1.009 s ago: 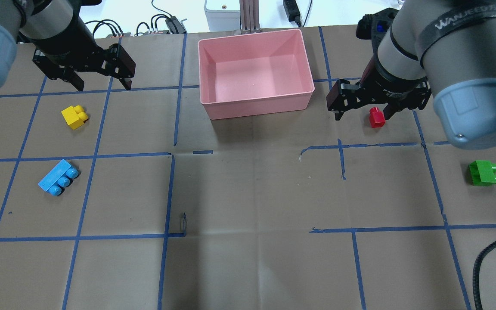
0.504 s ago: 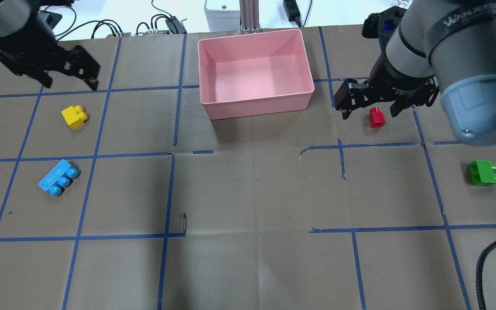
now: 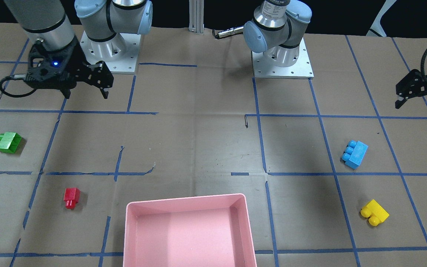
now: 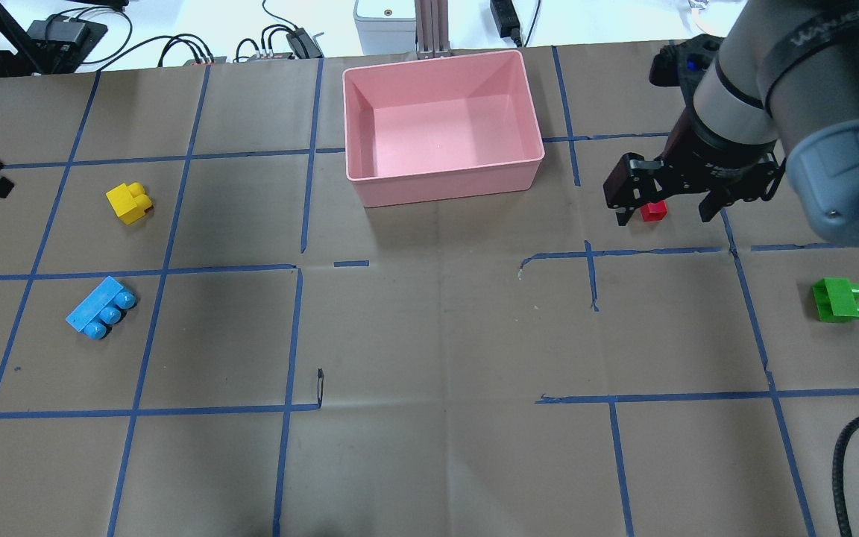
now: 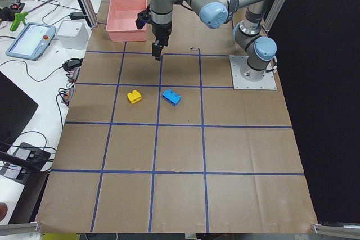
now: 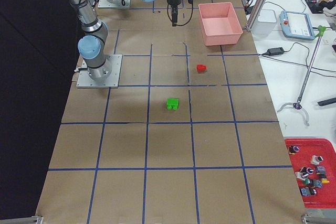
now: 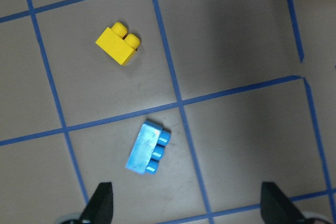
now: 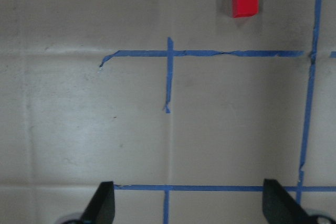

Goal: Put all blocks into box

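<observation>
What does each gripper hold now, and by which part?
Nothing is held. Left gripper and right gripper are open and empty; the red block, green block, blue block and yellow block lie on the table.

A robotics laboratory is indicated. Two industrial arms point(image 3: 276, 26) are bolted through steel base plates point(image 3: 304, 70) to a counter point(image 4: 429, 335) covered in brown paper and gridded with blue tape point(image 4: 213, 268). A teach pendant point(image 5: 31, 40) and a cabled power adapter point(image 4: 304, 42) are laid on white side benches point(image 6: 310, 124).
</observation>
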Controlling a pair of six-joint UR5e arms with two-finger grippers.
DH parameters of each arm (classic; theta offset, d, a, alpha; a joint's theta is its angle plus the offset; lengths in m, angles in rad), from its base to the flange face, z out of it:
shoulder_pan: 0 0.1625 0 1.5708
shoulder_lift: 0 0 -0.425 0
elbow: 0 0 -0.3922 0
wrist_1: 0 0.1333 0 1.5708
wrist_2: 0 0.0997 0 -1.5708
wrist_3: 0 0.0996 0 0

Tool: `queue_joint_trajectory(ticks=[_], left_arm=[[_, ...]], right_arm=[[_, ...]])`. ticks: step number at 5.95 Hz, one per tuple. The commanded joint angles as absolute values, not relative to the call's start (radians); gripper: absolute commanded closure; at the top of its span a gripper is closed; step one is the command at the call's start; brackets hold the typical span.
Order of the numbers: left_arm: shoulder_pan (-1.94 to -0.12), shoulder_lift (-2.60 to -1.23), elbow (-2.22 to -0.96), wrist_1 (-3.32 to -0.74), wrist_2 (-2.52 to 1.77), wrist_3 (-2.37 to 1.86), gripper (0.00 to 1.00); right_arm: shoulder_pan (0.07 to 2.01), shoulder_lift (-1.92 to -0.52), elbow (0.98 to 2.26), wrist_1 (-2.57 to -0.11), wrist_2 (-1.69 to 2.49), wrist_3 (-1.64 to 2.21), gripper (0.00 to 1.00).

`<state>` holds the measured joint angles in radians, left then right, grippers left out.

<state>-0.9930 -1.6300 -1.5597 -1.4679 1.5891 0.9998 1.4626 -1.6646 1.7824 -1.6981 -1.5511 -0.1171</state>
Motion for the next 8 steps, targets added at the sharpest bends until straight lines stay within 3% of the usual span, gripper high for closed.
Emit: queue_joint_trajectory(ticks=[1,4,6,8], left_arm=[[-0.92,-1.673,-1.574,-1.425,1.582,1.28,0.02],[-0.927,-1.707,-1.729,-1.274,1.5,1.287,0.02],[-0.931,-1.77,-1.9,-1.028,1.444,1.255,0.02],[-0.948,-1.828,-1.991,-0.898,1.443,1.252,0.02]], right_arm=[[1.202,-1.661,1.793,-1.774,-1.546,-0.419,0.0],[0.947,-1.547,1.856,-1.973,-1.536,-0.597,0.01],[0.853,-1.462,1.992,-2.204,-1.536,-0.675,0.01],[0.838,-1.315,1.993,-2.323,-1.534,-0.666,0.01]])
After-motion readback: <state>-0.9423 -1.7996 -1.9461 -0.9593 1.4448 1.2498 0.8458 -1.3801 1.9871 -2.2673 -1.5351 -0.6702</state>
